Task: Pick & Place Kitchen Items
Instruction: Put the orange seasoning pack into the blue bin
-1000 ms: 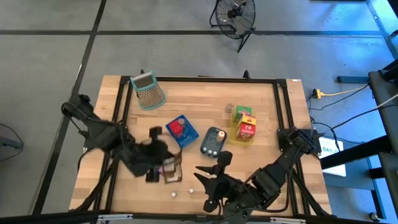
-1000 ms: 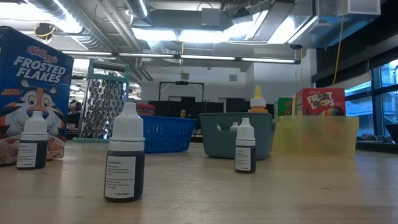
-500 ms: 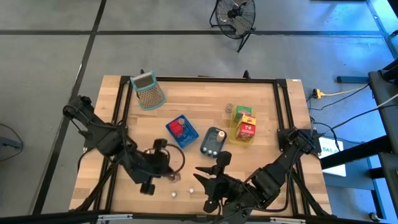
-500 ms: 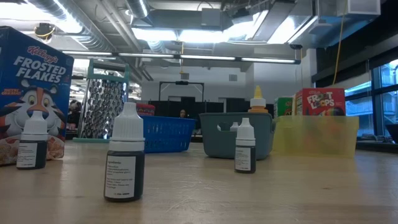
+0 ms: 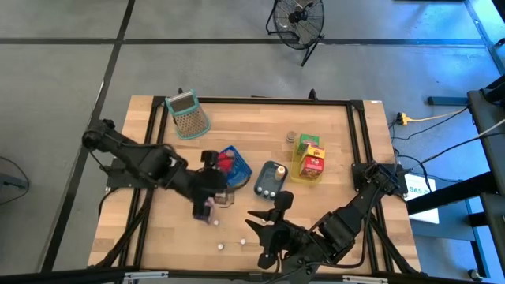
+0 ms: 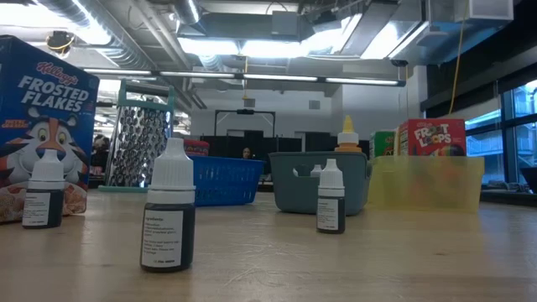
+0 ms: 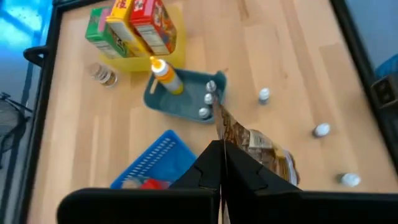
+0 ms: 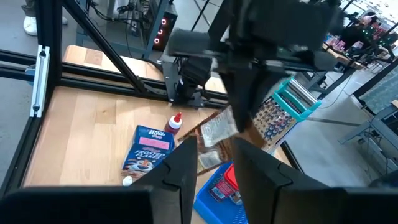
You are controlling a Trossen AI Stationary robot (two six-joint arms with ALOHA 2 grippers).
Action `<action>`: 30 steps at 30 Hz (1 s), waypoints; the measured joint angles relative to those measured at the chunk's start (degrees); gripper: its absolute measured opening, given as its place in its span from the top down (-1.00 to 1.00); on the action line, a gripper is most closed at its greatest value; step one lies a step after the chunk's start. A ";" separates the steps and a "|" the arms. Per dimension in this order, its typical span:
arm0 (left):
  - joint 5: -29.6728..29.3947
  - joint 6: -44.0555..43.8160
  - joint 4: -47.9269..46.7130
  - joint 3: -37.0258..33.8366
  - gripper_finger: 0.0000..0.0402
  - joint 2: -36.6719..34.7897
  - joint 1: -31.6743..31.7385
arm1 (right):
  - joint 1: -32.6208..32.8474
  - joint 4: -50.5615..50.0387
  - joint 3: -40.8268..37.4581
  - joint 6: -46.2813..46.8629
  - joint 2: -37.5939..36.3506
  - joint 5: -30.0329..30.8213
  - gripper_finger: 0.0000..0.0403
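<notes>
Left end effector (image 5: 211, 192) is clamped tight on a brown snack packet (image 7: 258, 148) just beside the blue basket (image 5: 237, 169), so I judge I'm mid-carry and must next centre over it before releasing.

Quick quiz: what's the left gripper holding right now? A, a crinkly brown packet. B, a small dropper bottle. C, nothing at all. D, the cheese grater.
A: the left gripper is shut on the crinkly brown packet, carried above the table near the blue basket.

The left hand (image 5: 211, 192) reaches toward mid-tabletop, its fingers pinched shut. The right hand (image 5: 264, 226) waits high near the front edge, fingers slightly apart.
</notes>
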 joint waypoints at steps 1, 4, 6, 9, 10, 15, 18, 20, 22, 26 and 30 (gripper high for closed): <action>1.00 1.53 -0.37 0.00 0.99 0.00 1.03 | 0.00 -0.02 0.00 0.00 0.00 -0.10 0.49; 3.67 6.49 -1.47 0.00 0.99 0.00 3.73 | 0.00 -0.21 0.00 0.01 0.00 -1.49 0.49; 4.69 10.30 -1.31 0.00 0.99 0.00 5.03 | 0.00 -0.23 0.00 0.02 0.00 -2.57 0.49; 6.18 15.96 -1.09 0.00 0.99 0.00 6.87 | 0.00 -0.50 0.00 0.02 0.00 -2.95 0.49; 6.59 17.40 -0.80 0.00 0.99 0.00 7.58 | 0.00 -0.77 0.00 0.02 0.00 -2.95 0.49; 10.36 21.31 -0.06 0.00 0.99 0.00 11.49 | 0.00 -1.83 0.00 0.39 0.00 -2.95 0.49; 13.69 23.86 0.90 0.00 0.99 0.00 14.05 | 0.00 -2.32 0.00 0.83 0.00 -2.93 0.49; 15.72 25.52 1.95 0.00 0.99 0.00 15.94 | -0.01 -3.08 0.00 1.85 0.00 -2.93 0.49; 17.31 26.93 3.04 -0.49 0.99 -0.02 17.96 | -0.02 -3.74 0.00 2.65 0.00 -2.93 0.49; 21.34 29.68 3.91 -3.82 0.99 -0.28 22.12 | -0.02 -4.99 0.00 4.24 0.00 -2.91 0.49; 24.53 33.49 8.26 -8.87 0.99 -0.60 25.37 | -0.02 -5.79 0.00 4.87 0.00 -2.91 0.49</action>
